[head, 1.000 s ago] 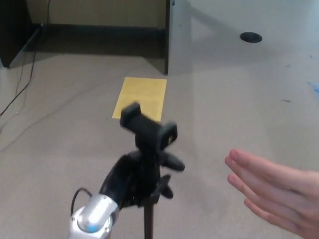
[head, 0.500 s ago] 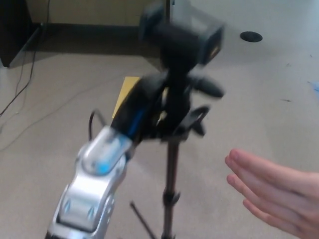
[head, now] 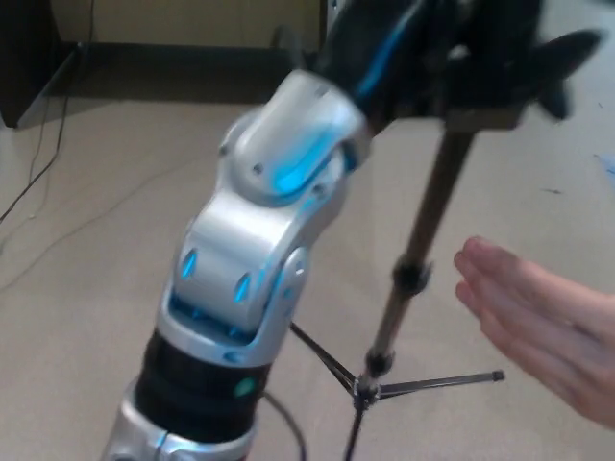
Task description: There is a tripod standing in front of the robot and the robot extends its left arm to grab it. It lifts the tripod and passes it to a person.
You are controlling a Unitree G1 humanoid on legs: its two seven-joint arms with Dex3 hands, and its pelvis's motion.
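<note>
**An office or lab room, by the look of it**

We're indoors on a plain beige floor (head: 86,317), smooth and hard, the kind laid in offices and labs. A dark baseboard (head: 183,58) runs under a pale wall at the back. Black cables (head: 43,154) trail loose across the floor on the left, beside a dark cabinet corner (head: 24,58). Open floor lies behind the arm. No home furnishings show here.
</note>
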